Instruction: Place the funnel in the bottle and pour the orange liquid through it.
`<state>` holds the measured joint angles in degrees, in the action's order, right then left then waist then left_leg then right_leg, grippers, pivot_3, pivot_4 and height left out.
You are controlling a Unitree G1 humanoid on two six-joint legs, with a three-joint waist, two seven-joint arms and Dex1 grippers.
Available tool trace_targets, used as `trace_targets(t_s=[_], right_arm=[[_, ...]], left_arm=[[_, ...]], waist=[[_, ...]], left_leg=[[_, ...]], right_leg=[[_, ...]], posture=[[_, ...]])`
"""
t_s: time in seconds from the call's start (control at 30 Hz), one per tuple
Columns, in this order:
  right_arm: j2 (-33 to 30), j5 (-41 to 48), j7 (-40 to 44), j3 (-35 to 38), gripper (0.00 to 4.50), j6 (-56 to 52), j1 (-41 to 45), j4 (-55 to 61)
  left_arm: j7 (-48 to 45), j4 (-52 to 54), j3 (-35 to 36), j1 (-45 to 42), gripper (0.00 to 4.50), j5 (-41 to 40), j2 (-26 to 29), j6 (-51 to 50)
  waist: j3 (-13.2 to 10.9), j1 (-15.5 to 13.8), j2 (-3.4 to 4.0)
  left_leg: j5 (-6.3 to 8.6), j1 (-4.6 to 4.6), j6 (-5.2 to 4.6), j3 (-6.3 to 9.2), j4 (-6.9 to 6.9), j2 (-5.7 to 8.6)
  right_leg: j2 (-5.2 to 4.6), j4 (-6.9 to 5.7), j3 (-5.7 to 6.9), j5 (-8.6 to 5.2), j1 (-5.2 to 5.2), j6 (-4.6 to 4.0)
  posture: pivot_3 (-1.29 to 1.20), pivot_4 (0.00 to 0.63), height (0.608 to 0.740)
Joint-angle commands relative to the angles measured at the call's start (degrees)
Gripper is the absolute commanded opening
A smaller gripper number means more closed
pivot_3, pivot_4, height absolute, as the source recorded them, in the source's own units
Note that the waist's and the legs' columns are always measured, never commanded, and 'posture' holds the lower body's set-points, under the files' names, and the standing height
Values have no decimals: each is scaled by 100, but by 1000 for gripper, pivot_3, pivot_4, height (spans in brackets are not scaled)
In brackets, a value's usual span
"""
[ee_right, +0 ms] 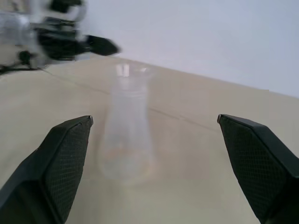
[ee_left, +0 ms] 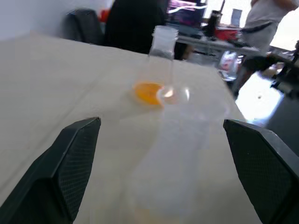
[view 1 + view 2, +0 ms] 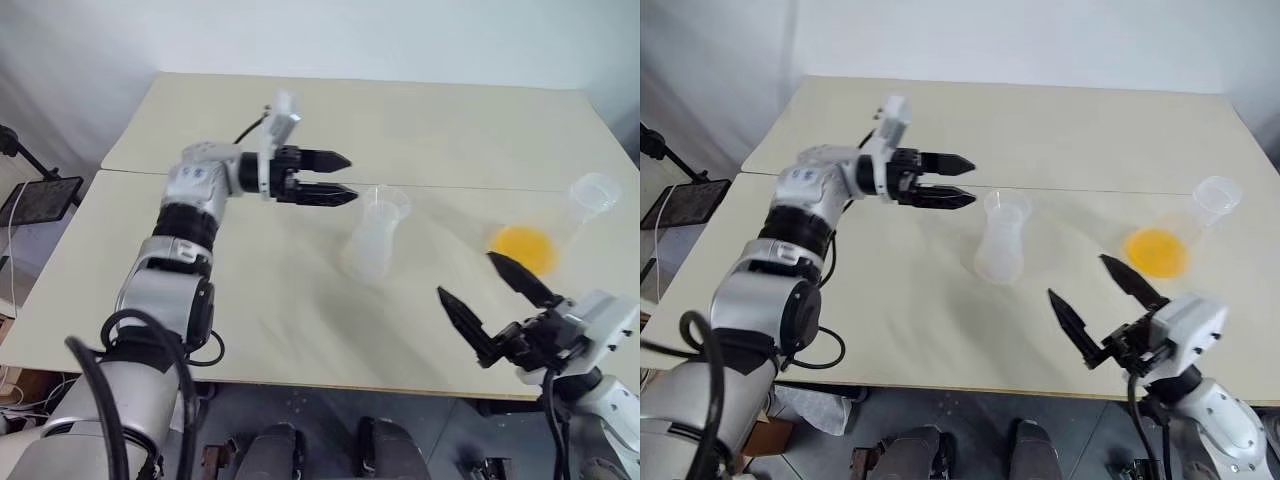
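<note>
Clear bottle [image 3: 1000,240] stands mid-worktop [image 3: 1060,130]; left gripper [image 3: 958,180] beside it, right gripper [image 3: 1100,290] nearer, both fingers wide, empty.

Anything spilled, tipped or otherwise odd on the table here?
Nothing stands out: the small clear bottle stands upright mid-table, and the orange liquid sits contained in the clear conical flask. No puddle shows.

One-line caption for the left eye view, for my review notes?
Both open grippers, left and right, flank the clear bottle on the table; flask of orange liquid stands untouched.
</note>
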<state>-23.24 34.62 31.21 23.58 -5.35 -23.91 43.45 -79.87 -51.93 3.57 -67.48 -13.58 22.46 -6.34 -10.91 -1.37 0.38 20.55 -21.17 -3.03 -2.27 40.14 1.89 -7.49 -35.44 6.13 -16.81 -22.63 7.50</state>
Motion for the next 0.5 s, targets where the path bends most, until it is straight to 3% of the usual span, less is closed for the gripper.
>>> trace_targets(t_s=[0.03, 0.13, 0.27, 0.5], right_arm=[[201, -29, -93, 571, 4500, 374, -364, 27], [432, -58, -2, 1065, 4500, 671, -901, -184], [706, 52, 90, 1618, 4500, 980, -1535, -444], [1072, 370, -316, 2015, 4500, 1058, -1686, -682]], left_arm=[[-159, 543, 297, 589, 4471, -218, 248, 916], [-74, 1153, 401, 1493, 4471, -243, 409, 1636], [106, 2643, 391, 2743, 4471, -598, 544, 823], [859, 4407, 457, 4155, 4471, -1050, 581, -153]], waist=[[1, -7, 0], [2, -19, 1], [3, -9, 2], [19, 8, 24]], left_leg=[[0, 0, 0, 0, 0, 0], [0, 3, -1, 3, 0, 4], [1, 5, -2, 8, -2, 8], [1, 21, -3, 10, -8, 2]], right_leg=[[0, -2, 0, 0, 0, 0], [-4, -4, -2, 0, 2, 0], [-9, -4, -7, 0, 5, 0], [-14, -1, -57, 0, 15, -2]], posture=[[0, 150, 740], [0, 150, 740], [0, 150, 740], [0, 150, 740]])
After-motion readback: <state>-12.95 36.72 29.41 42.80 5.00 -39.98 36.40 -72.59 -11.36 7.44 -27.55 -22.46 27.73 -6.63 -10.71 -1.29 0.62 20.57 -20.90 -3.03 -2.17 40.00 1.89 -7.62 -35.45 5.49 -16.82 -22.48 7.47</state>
